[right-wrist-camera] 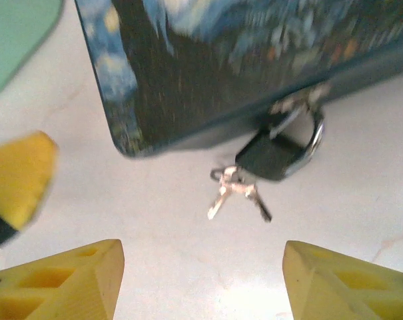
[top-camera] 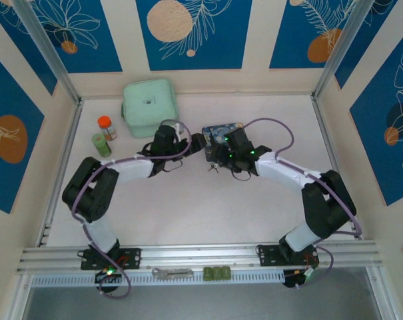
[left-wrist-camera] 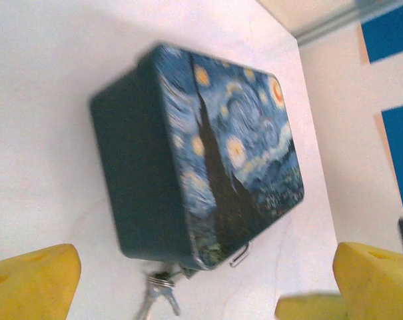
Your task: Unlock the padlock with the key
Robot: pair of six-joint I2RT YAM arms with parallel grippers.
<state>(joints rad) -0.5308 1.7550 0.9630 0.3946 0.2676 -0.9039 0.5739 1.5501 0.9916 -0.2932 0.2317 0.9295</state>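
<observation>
Approach stage: neither gripper holds anything. The padlock (right-wrist-camera: 274,157) hangs from a clasp on the tin box's (right-wrist-camera: 221,67) near side, its dark body lying on the table against the box. The keys (right-wrist-camera: 238,190) touch its end; whether 1 already sits in the lock I cannot tell. The right gripper (right-wrist-camera: 201,280) hovers spread just short of the keys, the left gripper (left-wrist-camera: 204,283) spread beside the box. Next, I judge, 1 gripper must steady the padlock while the other pinches a key.

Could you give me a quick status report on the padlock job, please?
Left gripper open, right gripper open, both empty. Padlock hangs at edge of tin box, keys on table beside it. Path to keys clear.
</observation>
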